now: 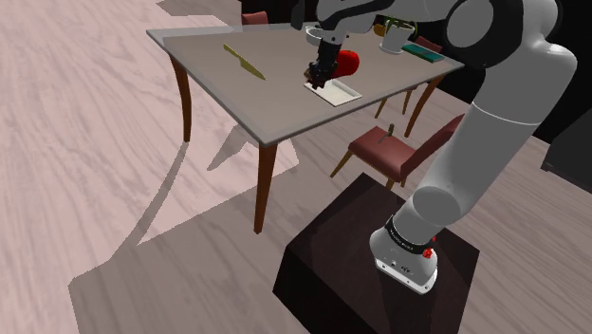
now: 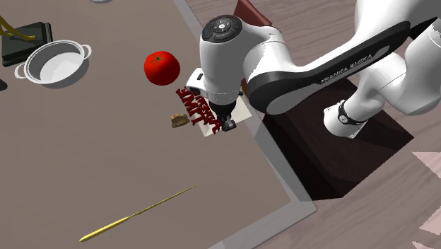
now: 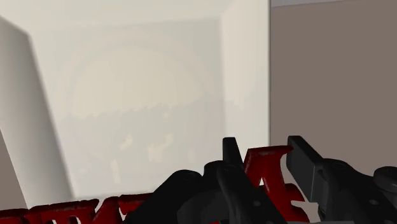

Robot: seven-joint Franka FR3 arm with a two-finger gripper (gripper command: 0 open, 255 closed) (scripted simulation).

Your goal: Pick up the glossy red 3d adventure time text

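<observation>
Pincer (image 3: 264, 153) of mine's clamped on glossy red 3D lettering (image 2: 195, 107) over white square tray (image 1: 342, 92); my arm hides the lettering's end.

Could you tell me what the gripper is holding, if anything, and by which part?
The gripper clasps the red text near one end, over the white tray.

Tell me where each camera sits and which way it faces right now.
Shoulder view: beside and behind the stand, looking down across the table; shows most of the arm and the gripper.
Second exterior view: high above the table, looking almost straight down; shows the arm's forward links, gripper and stand.
Wrist view: on the hand, looking along the fingers clasping the red 3D text over the white tray.
Shared: both exterior views show the tomato beside the tray.
</observation>
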